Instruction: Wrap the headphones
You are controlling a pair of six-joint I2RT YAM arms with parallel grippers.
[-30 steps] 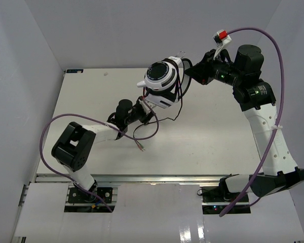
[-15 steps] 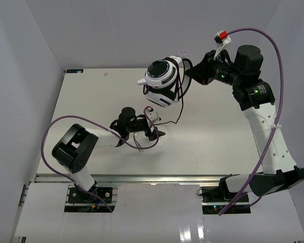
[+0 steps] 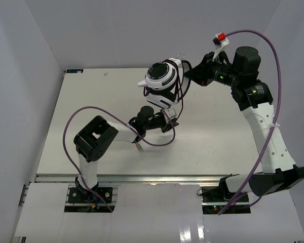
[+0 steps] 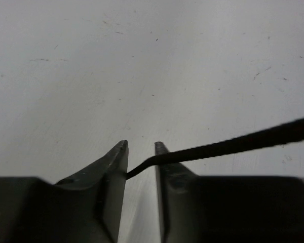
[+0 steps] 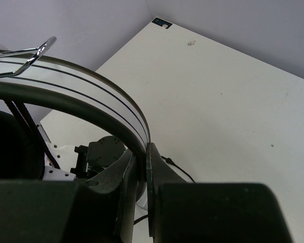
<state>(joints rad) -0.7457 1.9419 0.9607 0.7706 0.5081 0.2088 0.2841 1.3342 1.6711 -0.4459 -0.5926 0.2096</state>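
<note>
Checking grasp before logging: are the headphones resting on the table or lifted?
Lifted. The right gripper pinches the headband, holding the headphones above the table.

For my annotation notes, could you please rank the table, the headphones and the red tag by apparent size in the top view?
1. Table
2. Headphones
3. Red tag, raised nearer the camera, yet clearly smallest.

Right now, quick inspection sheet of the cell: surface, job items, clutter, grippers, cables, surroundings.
Surface: white table, a few small specks.
Job's things: headphones held up off the table; black cord hangs down from them.
Clutter: nothing seen.
Grippers: right gripper shut on the headband; left gripper fingers still closing around the cord.
Cables: purple arm cables loop free on both arms.
Surroundings: plain white walls.
</note>
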